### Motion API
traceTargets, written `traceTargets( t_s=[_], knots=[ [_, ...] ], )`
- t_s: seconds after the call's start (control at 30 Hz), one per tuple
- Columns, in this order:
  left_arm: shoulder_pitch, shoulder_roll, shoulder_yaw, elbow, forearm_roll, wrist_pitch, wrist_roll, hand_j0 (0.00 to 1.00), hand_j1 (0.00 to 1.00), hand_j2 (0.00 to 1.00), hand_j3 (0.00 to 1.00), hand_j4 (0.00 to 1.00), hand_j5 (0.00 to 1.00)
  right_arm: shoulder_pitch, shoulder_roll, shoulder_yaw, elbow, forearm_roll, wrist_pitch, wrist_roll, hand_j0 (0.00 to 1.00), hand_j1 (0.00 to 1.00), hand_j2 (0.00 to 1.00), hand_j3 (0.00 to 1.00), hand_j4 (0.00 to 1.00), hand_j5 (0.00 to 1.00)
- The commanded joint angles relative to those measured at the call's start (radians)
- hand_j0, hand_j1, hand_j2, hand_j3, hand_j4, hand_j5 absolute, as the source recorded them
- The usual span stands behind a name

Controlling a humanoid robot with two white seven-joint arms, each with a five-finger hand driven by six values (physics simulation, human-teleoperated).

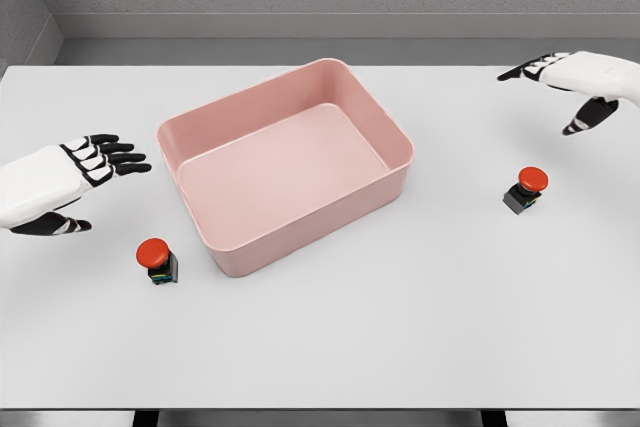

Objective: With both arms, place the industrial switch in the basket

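Two switches sit on the white table [400, 327], one on each side of the pink basket [400, 142], which stands empty and a little skewed in the middle. The left switch [157, 261] stands near the basket's near-left corner, apart from its wall; the right switch [525, 190] stands well to the right of the basket, in the open. Each is a small dark block with a round red mushroom button on top, upright. They look light, rigid and compact, so weight should be no trouble; the awkward part is likely the shape. The red cap is smooth and domed and wider than the body beneath it, so fingers closing on it from above could slip off. The better hold is probably across the dark body just under the cap, thumb on one flat side and fingers on the other, with the cap's overhang acting as a stop against sliding. Being small and top-heavy, either switch may tip if nudged from one side first. The left hand [70, 179] hovers to the left of and a little beyond its switch, fingers spread and empty, thumb held apart below. The right hand [580, 82] hangs at the far right, beyond its switch, fingers likewise loose and holding nothing.
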Motion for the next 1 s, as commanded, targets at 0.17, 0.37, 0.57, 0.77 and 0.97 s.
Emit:
traceTargets(
  t_s=[0.17,0.37,0.57,0.77,0.97],
  knots=[
    [0.017,0.000,-0.007,0.001,-0.029,0.000,-0.002,1.00,1.00,1.00,1.00,1.00,1.00,-0.003,-0.039,0.028,-0.009,-0.015,0.002,-0.061,1.00,1.00,1.00,1.00,1.00,1.00],
    [0.035,-0.012,-0.005,-0.001,-0.115,0.000,-0.064,0.90,0.90,0.90,0.90,0.90,0.90,-0.003,-0.078,0.157,-0.063,-0.013,0.002,-0.065,1.00,1.00,1.00,1.00,1.00,1.00],
    [0.035,-0.037,-0.007,-0.002,-0.213,0.000,-0.065,0.90,0.90,0.90,0.90,0.90,0.90,0.023,-0.143,0.183,-0.117,-0.013,0.002,-0.062,1.00,1.00,1.00,1.00,1.00,1.00],
    [0.037,-0.052,-0.008,-0.028,-0.215,0.000,-0.065,0.91,0.91,0.91,0.91,0.91,0.91,0.080,-0.178,0.172,-0.193,-0.013,0.002,-0.070,1.00,1.00,1.00,1.00,1.00,1.00],
    [0.038,-0.050,-0.008,-0.030,-0.215,0.000,-0.064,0.92,0.92,0.92,0.92,0.92,0.92,0.107,-0.186,0.170,-0.279,-0.013,0.002,-0.073,1.00,1.00,1.00,1.00,1.00,1.00]
  ],
)
